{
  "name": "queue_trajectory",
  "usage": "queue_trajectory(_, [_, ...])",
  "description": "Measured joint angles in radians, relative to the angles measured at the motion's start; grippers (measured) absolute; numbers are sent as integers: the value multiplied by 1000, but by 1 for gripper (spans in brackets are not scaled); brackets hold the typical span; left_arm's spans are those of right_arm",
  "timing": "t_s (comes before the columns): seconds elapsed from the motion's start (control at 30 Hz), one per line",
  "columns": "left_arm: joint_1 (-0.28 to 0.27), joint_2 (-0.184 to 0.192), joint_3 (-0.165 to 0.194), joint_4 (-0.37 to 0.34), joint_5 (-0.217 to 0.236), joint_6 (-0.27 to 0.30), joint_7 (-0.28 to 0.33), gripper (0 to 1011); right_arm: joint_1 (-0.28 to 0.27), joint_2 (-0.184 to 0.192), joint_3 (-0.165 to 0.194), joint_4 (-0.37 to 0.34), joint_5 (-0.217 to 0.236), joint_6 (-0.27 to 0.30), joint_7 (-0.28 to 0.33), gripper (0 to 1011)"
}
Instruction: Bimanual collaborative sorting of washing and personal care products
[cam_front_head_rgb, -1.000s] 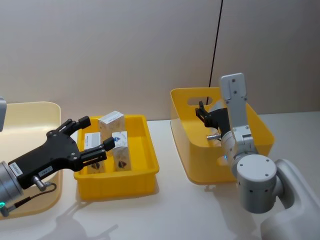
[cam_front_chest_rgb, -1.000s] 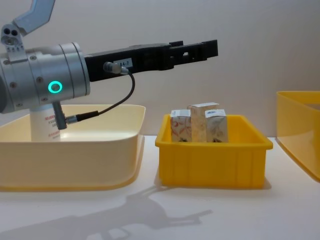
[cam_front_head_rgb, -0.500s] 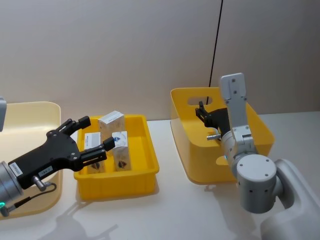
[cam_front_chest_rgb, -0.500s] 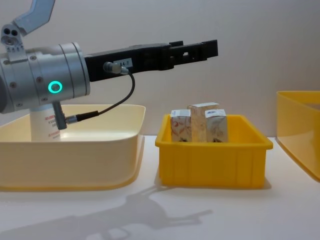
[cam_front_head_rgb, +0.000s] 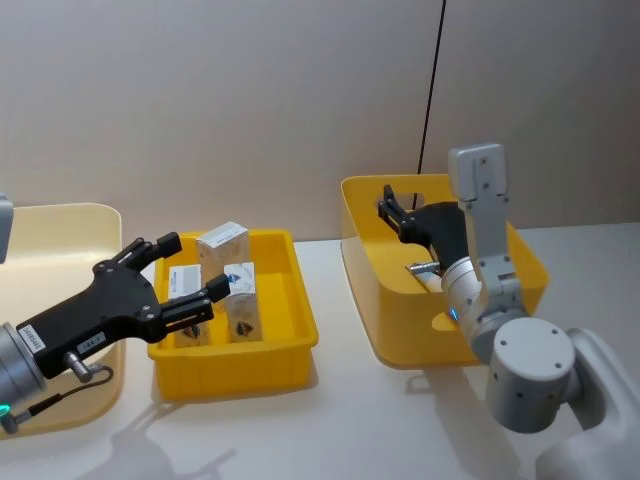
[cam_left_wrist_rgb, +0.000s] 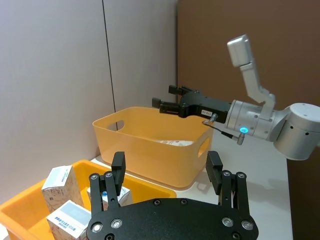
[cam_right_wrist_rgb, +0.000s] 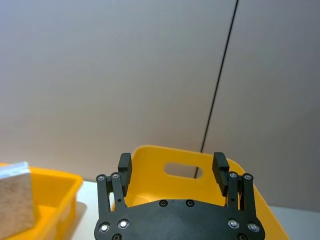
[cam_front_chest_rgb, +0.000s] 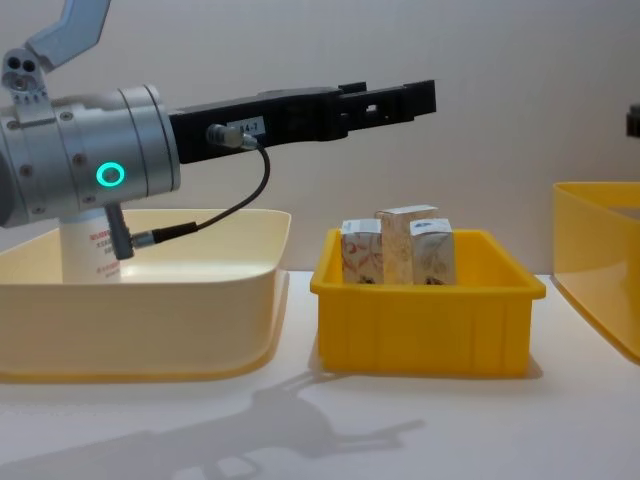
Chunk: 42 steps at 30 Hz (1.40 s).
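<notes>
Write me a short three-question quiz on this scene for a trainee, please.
1. Multiple choice: how many cartons stand in the low yellow tray? A two, B three, C five.
2. True or false: the left gripper is shut on a carton.
3. Short answer: which container does the right gripper hover over?

Key: 1 B. 2 False: it is open and empty, above the tray. 3 The tall yellow bin.

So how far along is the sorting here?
Done: three cartons stand in the small tray, and a pale item lies in the deep bin. In hand: nothing; left gripper is open over the tray, right gripper open over the bin. Left: cannot tell.
</notes>
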<state>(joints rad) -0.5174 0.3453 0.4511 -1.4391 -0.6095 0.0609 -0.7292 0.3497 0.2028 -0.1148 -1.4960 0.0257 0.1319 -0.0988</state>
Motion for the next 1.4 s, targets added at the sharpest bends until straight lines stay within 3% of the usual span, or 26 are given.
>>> queue_trajectory(0.23, [15, 2, 0, -10, 22, -2, 38, 1002, -19, 10, 8, -25, 41, -67, 67, 1001])
queue_trajectory(0.43, [43, 6, 0, -29, 63, -7, 111, 1002, -37, 18, 16, -49, 86, -130, 137, 1001])
queue_trajectory(0.73, [90, 12, 1, -60, 131, -15, 231, 1002, -56, 25, 9, -62, 95, -129, 138, 1001])
queue_trajectory(1.4, [191, 25, 3, -128, 279, -33, 490, 1002, -226, 86, -57, -177, 187, -111, 154, 1001])
